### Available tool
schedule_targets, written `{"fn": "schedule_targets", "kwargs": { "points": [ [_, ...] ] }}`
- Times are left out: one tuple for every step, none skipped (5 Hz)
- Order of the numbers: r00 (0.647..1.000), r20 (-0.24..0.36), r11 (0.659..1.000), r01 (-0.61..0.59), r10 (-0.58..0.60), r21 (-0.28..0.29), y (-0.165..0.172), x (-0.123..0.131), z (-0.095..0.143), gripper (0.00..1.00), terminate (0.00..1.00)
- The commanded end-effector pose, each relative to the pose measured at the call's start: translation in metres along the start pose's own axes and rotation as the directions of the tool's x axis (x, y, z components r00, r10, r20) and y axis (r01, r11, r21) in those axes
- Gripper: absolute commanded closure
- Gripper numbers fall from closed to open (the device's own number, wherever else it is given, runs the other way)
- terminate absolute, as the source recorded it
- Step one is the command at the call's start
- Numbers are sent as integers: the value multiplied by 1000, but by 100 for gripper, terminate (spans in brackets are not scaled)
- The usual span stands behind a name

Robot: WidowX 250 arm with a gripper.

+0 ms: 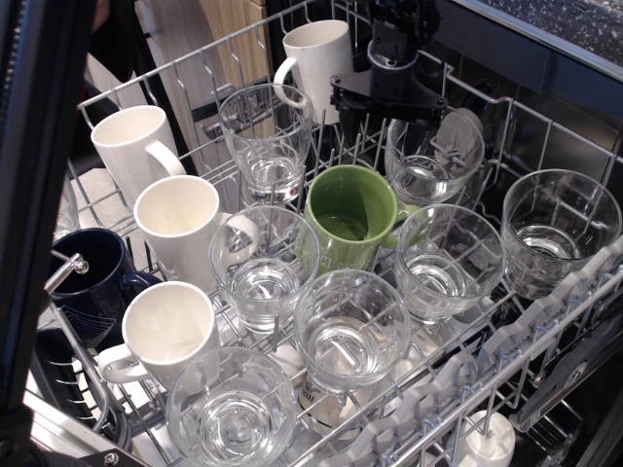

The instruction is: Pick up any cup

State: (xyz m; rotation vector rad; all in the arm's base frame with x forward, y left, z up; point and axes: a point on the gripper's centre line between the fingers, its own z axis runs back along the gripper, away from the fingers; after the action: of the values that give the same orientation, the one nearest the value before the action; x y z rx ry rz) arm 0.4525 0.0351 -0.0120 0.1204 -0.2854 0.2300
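Note:
Several clear handleless cups stand upright in a wire dishwasher rack [545, 321]. One cup [433, 156] is at the back right, another [266, 136] at the back left, and others [448, 258] sit nearer the front. My black gripper [387, 119] hangs at the top centre, just above and slightly left of the back right cup's rim. Its jaws look spread apart and hold nothing. The fingertips are dark against the rack and hard to make out.
A green mug [348, 216] stands mid-rack, right below the gripper. White handled mugs [316, 63] [185, 224] and a navy mug [92, 282] fill the left side. A dark out-of-focus bar [39, 195] covers the left edge. The cups stand close together.

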Motion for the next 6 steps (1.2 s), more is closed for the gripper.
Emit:
{"fn": "schedule_targets", "kwargs": {
  "points": [
    [993,104,999,-48,47,7,-8,31,8,0,0],
    [990,126,997,-69,64,37,-8,31,-2,0,0],
    [988,142,995,-77,66,71,-7,27,-14,0,0],
    [988,141,993,-76,63,89,-4,25,-21,100,0],
    [990,116,992,-91,80,87,-6,27,-20,100,0],
    [990,100,992,-107,99,71,-8,30,-15,100,0]
  ]
}}
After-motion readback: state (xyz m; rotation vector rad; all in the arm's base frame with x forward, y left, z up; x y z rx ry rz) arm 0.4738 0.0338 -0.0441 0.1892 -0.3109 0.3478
